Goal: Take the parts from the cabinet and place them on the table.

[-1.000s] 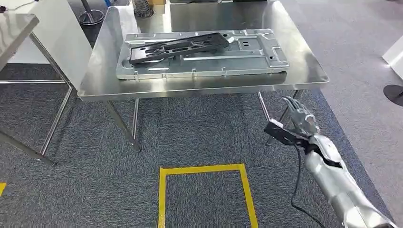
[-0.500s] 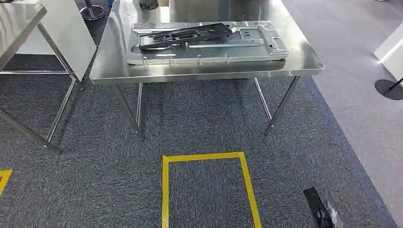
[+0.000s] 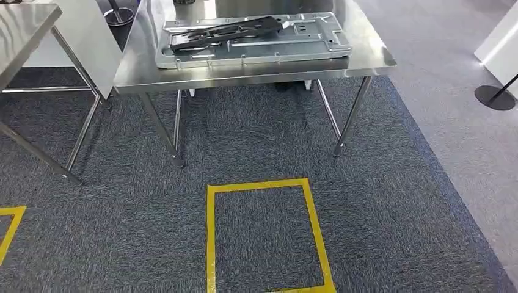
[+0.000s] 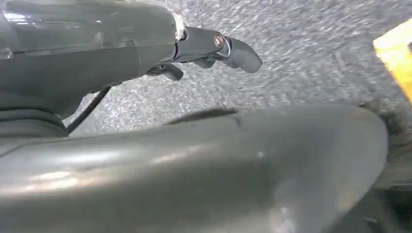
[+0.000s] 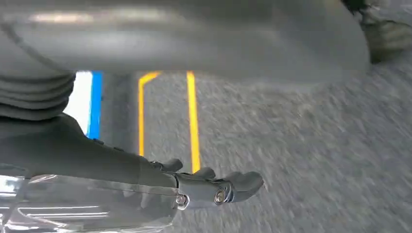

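Note:
A large silver sheet-metal panel (image 3: 256,46) lies flat on the steel table (image 3: 244,76) at the far side of the head view. A black bracket part (image 3: 226,30) rests on top of the panel, towards its left. My left hand (image 4: 214,48) hangs over the grey carpet, its fingers extended and holding nothing. My right hand (image 5: 218,187) also hangs low over the carpet near yellow floor lines, its fingers apart with nothing in them.
A yellow taped square (image 3: 262,183) marks the carpet in front of the table. A second steel table (image 3: 24,30) stands at the left, with a white board (image 3: 85,36) beside it. A black round stand base (image 3: 495,97) sits at the right on lighter floor.
The whole view has shifted: the table now sits higher and farther in the picture. My right arm, raised near the table's right leg a second ago, has dropped out of the head view.

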